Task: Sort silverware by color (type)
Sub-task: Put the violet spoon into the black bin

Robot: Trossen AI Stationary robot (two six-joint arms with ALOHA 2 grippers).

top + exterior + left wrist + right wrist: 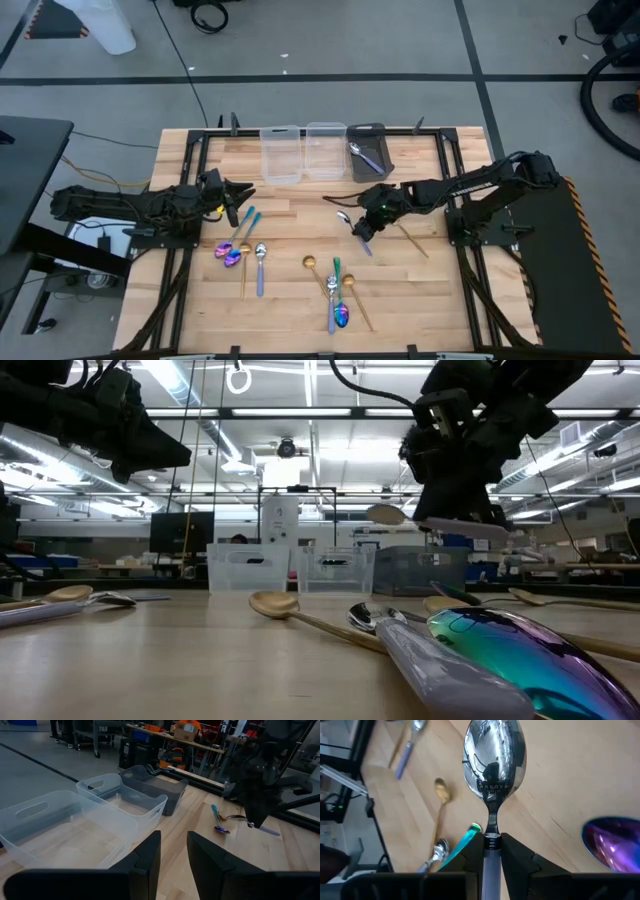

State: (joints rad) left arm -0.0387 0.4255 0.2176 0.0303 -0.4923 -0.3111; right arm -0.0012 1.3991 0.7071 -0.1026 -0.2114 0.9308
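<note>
The right gripper point(362, 232) is hovering above the wooden table point(300, 320), on the near side of the dark grey bin point(368, 152). Its fingers point(520, 857) are clamping the pale lilac handle of a silver spoon point(494, 762), narrowly parted by the handle alone; the shiny bowl is projecting forward past the fingertips, clear of the table.

The left gripper point(245, 190) is waiting off the table surface, to the left of the dark grey bin and just short of the two clear bins point(282, 152). Its fingers point(145, 860) are standing slightly apart with nothing between them.

The dark grey bin is holding a single silver spoon point(365, 154). The remaining silverware is lying loose on the table, nearer the front edge than the dark grey bin: gold spoons point(312, 265), iridescent blue-purple spoons with teal handles point(233, 254), and two lilac-handled silver spoons point(261, 262). A gold utensil point(413, 240) is lying just beside the right gripper.
</note>
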